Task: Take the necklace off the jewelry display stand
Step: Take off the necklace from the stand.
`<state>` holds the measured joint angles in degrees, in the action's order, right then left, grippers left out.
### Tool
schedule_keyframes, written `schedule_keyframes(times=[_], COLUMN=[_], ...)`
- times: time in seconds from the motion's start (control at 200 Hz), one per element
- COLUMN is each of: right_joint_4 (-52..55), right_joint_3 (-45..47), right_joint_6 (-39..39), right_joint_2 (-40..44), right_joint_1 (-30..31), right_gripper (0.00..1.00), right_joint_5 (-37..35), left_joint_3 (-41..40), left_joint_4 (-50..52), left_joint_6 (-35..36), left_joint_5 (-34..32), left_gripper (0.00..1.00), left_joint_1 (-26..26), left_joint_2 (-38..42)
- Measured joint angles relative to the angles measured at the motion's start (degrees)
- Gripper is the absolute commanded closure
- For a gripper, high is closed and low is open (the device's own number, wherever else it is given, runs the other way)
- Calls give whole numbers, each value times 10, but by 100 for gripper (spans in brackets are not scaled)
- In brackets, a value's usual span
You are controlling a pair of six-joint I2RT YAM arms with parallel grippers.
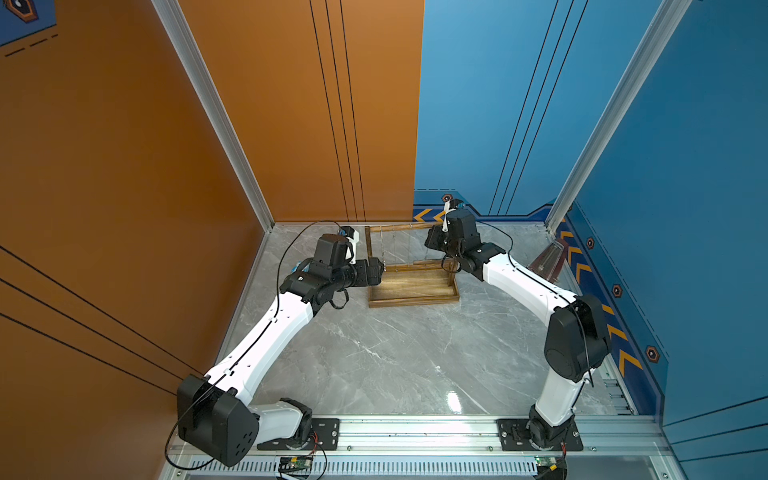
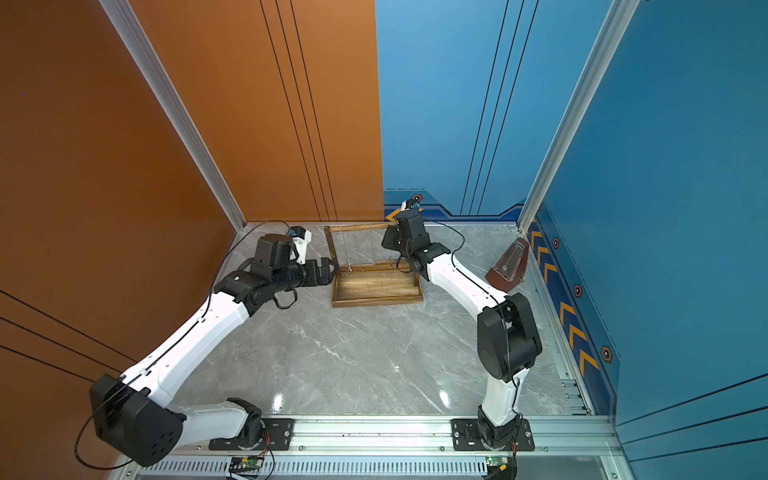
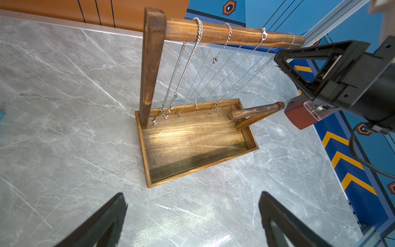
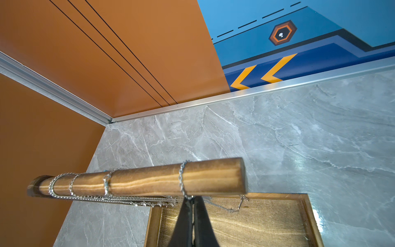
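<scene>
Left gripper [image 3: 192, 194] is nearest, high and just beside the post end of the jewelry display stand [image 1: 413, 304]. Its jaws are spread wide with nothing in them, idle as far as I can judge. Stand sits on the table [image 1: 395, 365] between the two arms, tray flat, post upright, top rod [image 3: 235, 34] level. Target necklace [image 4: 180, 179] is looped over the rod, last one before the stand's free rod end, so not off yet. Right gripper [image 4: 192, 202] is up at that free end, just under the rod, jaws pressed together. The right wrist view shows the chain running down into the tips, so it looks pinched on the necklace, though a chain this thin is hard to confirm. Progress call: reach and grasp done, removal not started. Left to do: slide the loop along the rod off the stand's open end, clear it, set it down. Only a little rod lies past the loop, so likely a short pull. In the way: three other necklaces [image 3: 198, 27] hang on the rod toward the stand's post, pendants down by the tray, close enough to tangle if the chain swings. Short lower rod [image 3: 256, 111] sits over the tray below the free end and could snag the dangling part. Metronome [image 1: 548, 259] stands beyond the stand's free end, well apart, near the wall, probably no issue.
</scene>
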<state>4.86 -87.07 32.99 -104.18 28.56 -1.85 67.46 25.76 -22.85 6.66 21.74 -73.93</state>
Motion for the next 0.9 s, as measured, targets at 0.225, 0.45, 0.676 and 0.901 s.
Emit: schedule_keyframes(times=[0.225, 0.45, 0.676, 0.901], right_joint_4=[1, 11, 19, 24], right_joint_3=[0, 0, 0, 0], right_joint_6=[0, 0, 0, 0], right_joint_2=[1, 16, 33, 39], right_joint_1=[-2, -6, -16, -29], right_gripper=[100, 100, 100, 100], right_joint_5=[0, 0, 1, 1], left_joint_3=[0, 0, 0, 0], left_joint_4=[0, 0, 0, 0], left_joint_6=[-5, -6, -8, -8], left_joint_5=[0, 0, 1, 3], left_gripper=[2, 2, 2, 2], left_joint_1=[0, 0, 0, 0], left_joint_2=[0, 0, 0, 0])
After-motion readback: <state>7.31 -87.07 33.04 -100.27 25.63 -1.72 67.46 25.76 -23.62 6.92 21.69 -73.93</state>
